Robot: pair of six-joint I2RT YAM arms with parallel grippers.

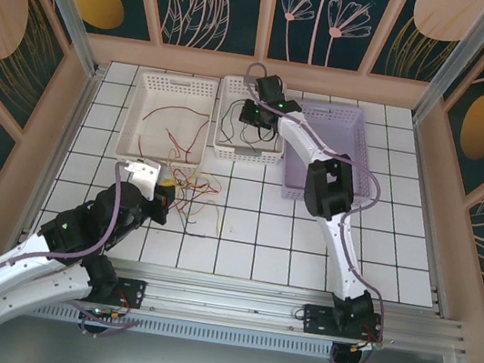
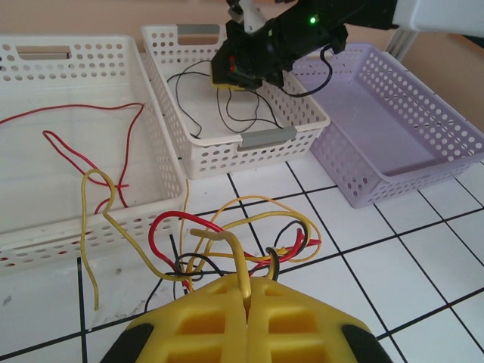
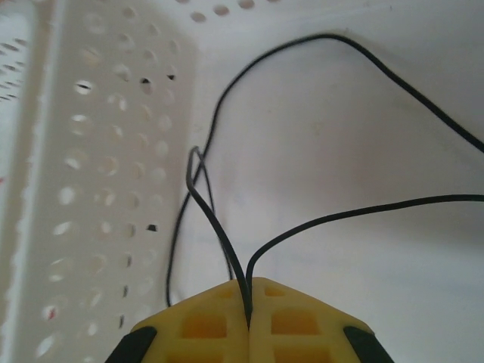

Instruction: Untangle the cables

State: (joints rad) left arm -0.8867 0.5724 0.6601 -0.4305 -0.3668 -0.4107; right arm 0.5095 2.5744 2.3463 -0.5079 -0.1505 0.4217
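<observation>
**Both claws clamped on thin cables, knot on the near-left tiles**

The cables are hair-thin and limp. From here I see a loose tangle (image 2: 242, 242) of yellow, red and black loops lying on the left half of the tabletop (image 2: 423, 272), between its near edge and the left white basket (image 2: 45, 49). My left claw (image 2: 246, 291) is pinched together on a yellow cable (image 2: 239, 261) that rises out of that knot. A red cable (image 2: 91, 107) curls on the floor of the left white basket. My right claw (image 3: 249, 291) is squeezed onto a black cable (image 3: 325, 35) inside the middle white basket (image 2: 261, 140), close to its perforated wall.

I cannot tell which strand passes over which in the knot. The gripped ends vanish between the yellow pads, and the black cable runs off the right edge of the right wrist view.

All three baskets sit in a row along the far edge, the purple basket (image 2: 393, 181) rightmost. Bare tiles stretch across the near-right part of the tabletop
</observation>
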